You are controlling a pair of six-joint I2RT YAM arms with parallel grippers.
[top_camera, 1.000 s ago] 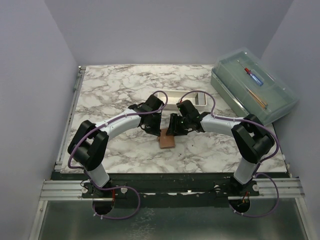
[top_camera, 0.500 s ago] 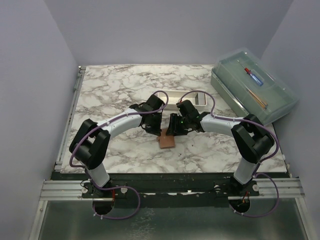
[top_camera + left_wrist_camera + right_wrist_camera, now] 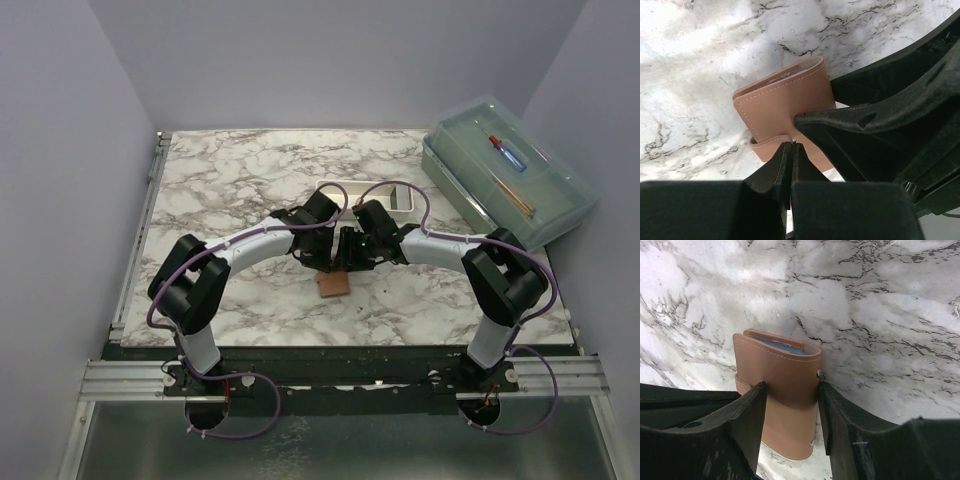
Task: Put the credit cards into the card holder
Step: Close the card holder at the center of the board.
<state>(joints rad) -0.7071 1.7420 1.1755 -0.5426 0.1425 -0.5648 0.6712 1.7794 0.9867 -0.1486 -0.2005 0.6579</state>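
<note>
The right gripper (image 3: pixel 791 386) is clamped on the card holder (image 3: pixel 777 367): its two fingers (image 3: pixel 747 412) press against the opposite side edges of the folded tan wallet, which fills the gap between them and sticks out past the fingertips. At the wallet's far end, beyond those tips, the fold gapes a little and a thin blue edge of a credit card (image 3: pixel 781 346) shows inside it. A small metal snap stud (image 3: pixel 818 373) sits on the wallet's edge, right at the tip of one finger. The near end of the wallet touches the marble table (image 3: pixel 880 315) below the fingers. The left gripper (image 3: pixel 791 146) has its fingers pressed together with no gap showing. Their tips meet right at the end of the wallet's closing strap (image 3: pixel 765 145), and whether that thin strap is pinched between them cannot be told. In the left wrist view the wallet's flat tan face (image 3: pixel 782 102) lies just beyond the joined tips, and a right finger (image 3: pixel 860 117) crosses beside them, touching the wallet. From above, both grippers converge on the wallet (image 3: pixel 333 286). A white tray (image 3: pixel 405 200) lies behind them and a clear lidded box (image 3: pixel 510 170) stands well apart.
</note>
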